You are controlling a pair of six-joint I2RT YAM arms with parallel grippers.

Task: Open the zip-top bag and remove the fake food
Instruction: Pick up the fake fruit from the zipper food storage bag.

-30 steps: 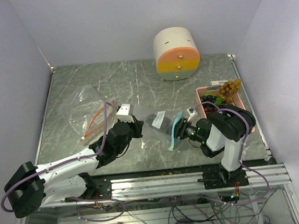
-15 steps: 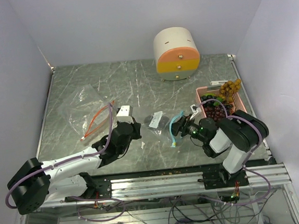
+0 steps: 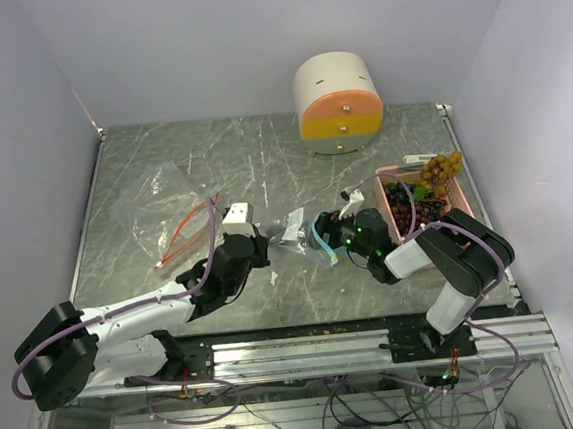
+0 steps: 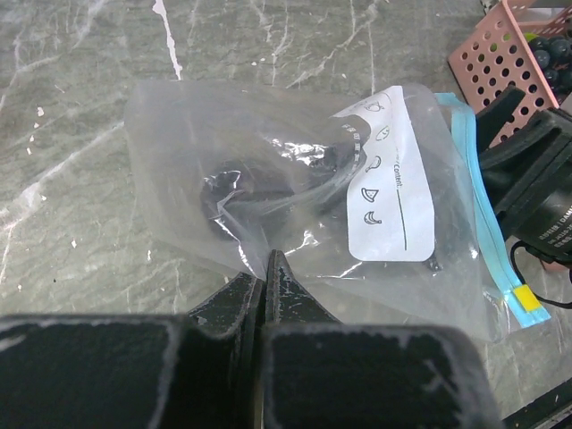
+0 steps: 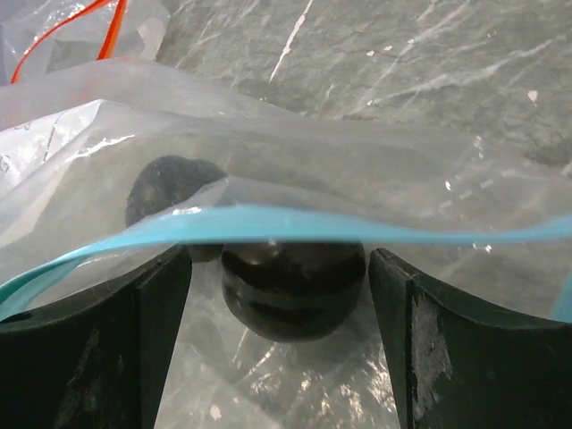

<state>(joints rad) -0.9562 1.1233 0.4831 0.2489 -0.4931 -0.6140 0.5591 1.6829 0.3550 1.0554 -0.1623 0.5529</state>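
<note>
Though wide apart, right gripper (image 5: 279,261) at zip-top bag (image 5: 295,165) mouth.

Grey-green marbled table top (image 3: 261,156) with white veins, under soft, even light. Plain pale lilac panels box it in: left wall (image 3: 14,198), far wall (image 3: 251,37), right wall (image 3: 548,101). An aluminium rail (image 3: 318,350) runs along the near edge, with loose cables (image 3: 364,408) below it.

There's the left arm (image 3: 125,319) stretched low and forward, left pincer (image 4: 266,265) clamped tight; right arm (image 3: 452,248) folded inward, right pincer (image 5: 279,268) spread wide, facing its partner.
</note>
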